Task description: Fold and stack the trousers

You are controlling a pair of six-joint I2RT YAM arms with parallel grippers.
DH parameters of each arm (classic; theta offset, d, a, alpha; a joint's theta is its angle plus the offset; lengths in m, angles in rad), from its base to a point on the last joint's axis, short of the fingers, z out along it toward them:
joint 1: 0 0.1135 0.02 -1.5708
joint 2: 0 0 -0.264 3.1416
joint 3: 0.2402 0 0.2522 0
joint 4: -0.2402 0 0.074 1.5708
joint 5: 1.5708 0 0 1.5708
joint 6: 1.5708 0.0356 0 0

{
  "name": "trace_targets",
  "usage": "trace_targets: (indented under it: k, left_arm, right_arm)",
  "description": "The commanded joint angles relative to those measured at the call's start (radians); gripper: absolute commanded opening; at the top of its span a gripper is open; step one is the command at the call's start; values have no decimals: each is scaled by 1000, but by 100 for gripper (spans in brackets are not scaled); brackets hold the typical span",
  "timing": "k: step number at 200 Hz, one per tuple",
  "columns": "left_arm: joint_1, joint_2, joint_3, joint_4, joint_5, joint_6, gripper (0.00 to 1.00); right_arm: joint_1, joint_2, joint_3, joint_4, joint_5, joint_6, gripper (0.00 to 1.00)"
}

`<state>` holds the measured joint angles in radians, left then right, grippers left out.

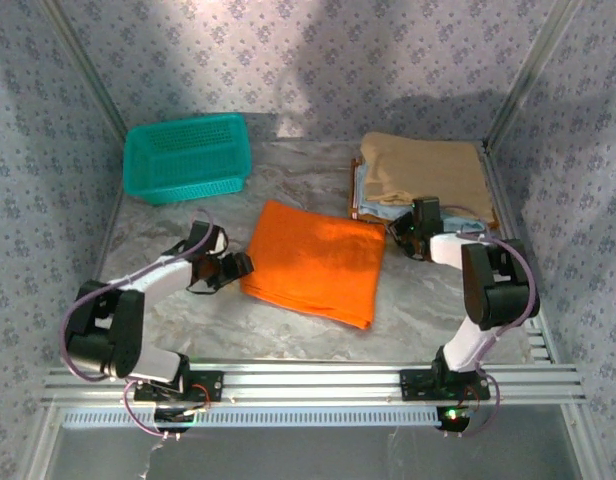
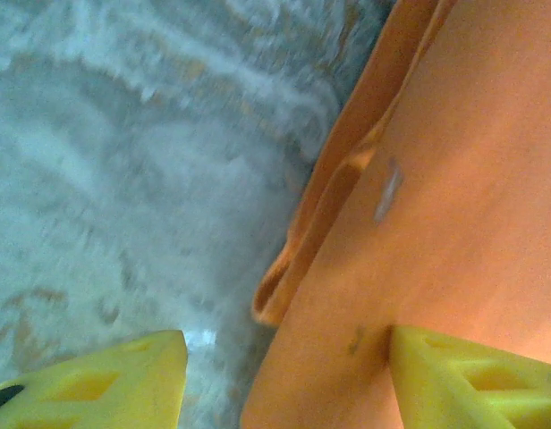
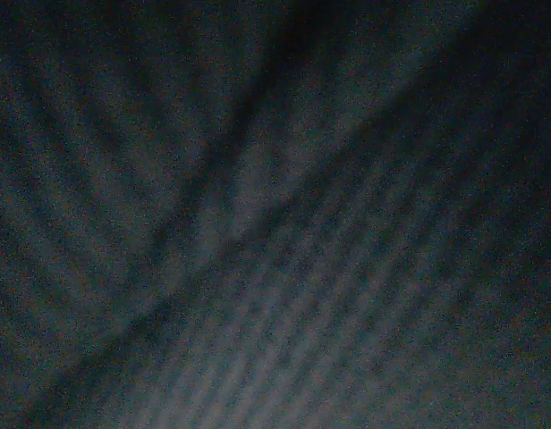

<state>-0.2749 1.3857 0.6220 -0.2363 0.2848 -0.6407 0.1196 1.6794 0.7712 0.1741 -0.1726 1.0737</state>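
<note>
trousers [image 2: 454, 179] edge sits inside the spread left pincer [image 2: 284, 344].

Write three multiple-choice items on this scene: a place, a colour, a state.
1. Where does the teal basket stand? A far left B near right C near middle
2. What colour is the top garment of the right pile? A black B tan C red
3. How do the orange trousers lie? A spread full length B hanging C folded flat
1 A: it sits at the far left corner of the table. 2 B: tan cloth tops that pile. 3 C: they form a flat rectangle.
</note>
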Motion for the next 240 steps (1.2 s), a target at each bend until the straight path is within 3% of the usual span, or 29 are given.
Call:
trace_targets:
  k: [1, 16, 34, 50, 83, 118, 156, 180, 194, 214, 240]
  left_arm:
    - [-1, -127, -19, -44, -2, -19, 63]
    - [-2, -197, -8, -99, -16, -8, 66]
    - [-2, -210, 44, -139, -12, 19, 73]
    - [-1, -160, 116, -161, -33, 47, 79]
    - [-10, 62, 284, -150, -32, 85, 85]
    - [-42, 276, 407, -158, -48, 113, 84]
    - [-74, 311, 360, -117, -23, 95, 77]
    - [-116, 267, 276, -86, 1, 73, 72]
    - [-138, 227, 214, -60, 35, 39, 68]
    - [-203, 149, 144, -74, 17, 3, 65]
    - [-327, 61, 105, -102, 25, -46, 66]
  right_arm:
    - [22, -65, -44, -166, -85, -58, 0]
    - [9, -100, -16, -219, -102, -96, 5]
    - [-4, -146, 37, -339, -113, -154, 39]
    - [-5, -211, 54, -438, -84, -202, 53]
    - [1, -343, 21, -580, -73, -276, 63]
    - [63, -383, -76, -567, -176, -295, 67]
    - [194, -272, -114, -471, -278, -292, 62]
    - [210, -219, -121, -446, -330, -311, 40]
    - [192, -230, -121, -491, -316, -344, 19]
    - [120, -272, -124, -575, -283, -392, 2]
    - [10, -302, -97, -737, -202, -483, 0]
